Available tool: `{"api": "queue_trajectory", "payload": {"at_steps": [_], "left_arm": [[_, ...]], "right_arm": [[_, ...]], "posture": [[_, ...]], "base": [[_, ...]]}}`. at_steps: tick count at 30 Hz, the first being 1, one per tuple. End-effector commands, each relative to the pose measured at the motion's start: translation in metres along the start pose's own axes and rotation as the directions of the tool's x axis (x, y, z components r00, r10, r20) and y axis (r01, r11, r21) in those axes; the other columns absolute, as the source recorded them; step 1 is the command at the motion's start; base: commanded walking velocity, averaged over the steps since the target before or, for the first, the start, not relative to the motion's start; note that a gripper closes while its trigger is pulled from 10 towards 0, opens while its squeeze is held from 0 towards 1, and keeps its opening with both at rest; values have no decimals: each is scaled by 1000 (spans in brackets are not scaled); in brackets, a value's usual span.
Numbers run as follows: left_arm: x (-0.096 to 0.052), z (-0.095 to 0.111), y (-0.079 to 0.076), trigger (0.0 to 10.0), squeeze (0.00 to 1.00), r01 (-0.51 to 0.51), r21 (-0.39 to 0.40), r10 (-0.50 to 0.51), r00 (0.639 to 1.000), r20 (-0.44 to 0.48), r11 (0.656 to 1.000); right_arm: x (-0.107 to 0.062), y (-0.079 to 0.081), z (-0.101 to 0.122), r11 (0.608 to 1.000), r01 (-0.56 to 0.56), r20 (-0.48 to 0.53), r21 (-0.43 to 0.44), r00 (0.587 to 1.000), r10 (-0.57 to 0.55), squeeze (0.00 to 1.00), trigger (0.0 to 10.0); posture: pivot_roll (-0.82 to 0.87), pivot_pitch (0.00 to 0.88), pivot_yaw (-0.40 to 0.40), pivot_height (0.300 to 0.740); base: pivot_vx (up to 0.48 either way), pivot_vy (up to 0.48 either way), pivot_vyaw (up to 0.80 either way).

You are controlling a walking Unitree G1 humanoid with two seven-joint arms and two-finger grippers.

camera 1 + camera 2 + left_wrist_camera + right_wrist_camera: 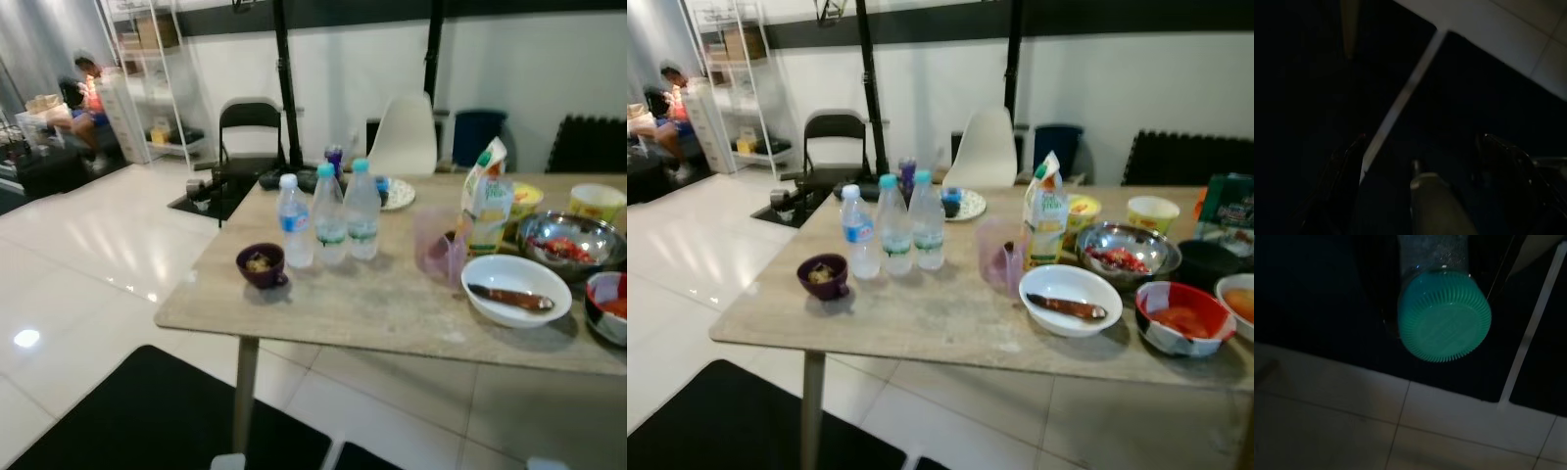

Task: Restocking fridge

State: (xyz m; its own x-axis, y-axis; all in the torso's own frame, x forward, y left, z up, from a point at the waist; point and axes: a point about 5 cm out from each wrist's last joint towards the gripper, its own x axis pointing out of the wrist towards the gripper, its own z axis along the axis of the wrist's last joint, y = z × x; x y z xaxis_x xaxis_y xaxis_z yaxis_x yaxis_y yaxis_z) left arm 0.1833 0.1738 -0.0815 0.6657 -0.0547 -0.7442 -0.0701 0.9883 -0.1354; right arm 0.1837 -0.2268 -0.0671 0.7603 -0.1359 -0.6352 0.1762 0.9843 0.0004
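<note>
Three clear water bottles (329, 217) with white or teal caps stand together on the beige table (372, 304), beside a small purple bowl (261, 264). A juice carton (486, 201) and a pink cup (440, 245) stand further right. In the right wrist view, my right gripper (1440, 279) hangs low over the floor, shut on a clear bottle with a green cap (1444, 316), cap end toward the camera. The left wrist view is dark. There my left gripper (1422, 142) hangs open over a black mat, with nothing between its fingers.
A white bowl (515, 287), a steel bowl (570, 240), a red bowl (1183, 318) and other dishes crowd the table's right side. A black folding chair (250, 127) and a white chair (405, 137) stand behind it. A black mat (147, 421) lies before the table. A person (83, 93) sits far left.
</note>
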Motion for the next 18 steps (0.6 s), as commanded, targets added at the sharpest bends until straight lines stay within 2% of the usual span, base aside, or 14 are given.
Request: {"api": "queue_trajectory", "payload": {"at_steps": [1,3,5,18], "left_arm": [[-1,-2,1,10000,0,1,9,0,1000,-11,1000],[-1,-2,0,10000,0,1,10,-1,1000,-11,1000],[-1,-3,0,10000,0,9,37,-8,1000,-17,999],[-2,-5,0,10000,0,8,34,-7,1000,-18,999]], "right_arm": [[1,4,1,1000,-14,5,-9,1000,14,0,10000],[1,5,1,1000,-16,7,-10,1000,16,0,10000],[1,6,2,1000,-21,12,-12,1000,21,0,10000],[0,8,-1,1000,-30,-4,-3,1000,30,0,10000]], "posture": [[-53,49,48,740],[-53,54,46,740],[-52,57,46,740],[-48,60,51,740]], "base": [[-307,0,0],[-276,0,0],[0,0,0],[0,0,0]]}}
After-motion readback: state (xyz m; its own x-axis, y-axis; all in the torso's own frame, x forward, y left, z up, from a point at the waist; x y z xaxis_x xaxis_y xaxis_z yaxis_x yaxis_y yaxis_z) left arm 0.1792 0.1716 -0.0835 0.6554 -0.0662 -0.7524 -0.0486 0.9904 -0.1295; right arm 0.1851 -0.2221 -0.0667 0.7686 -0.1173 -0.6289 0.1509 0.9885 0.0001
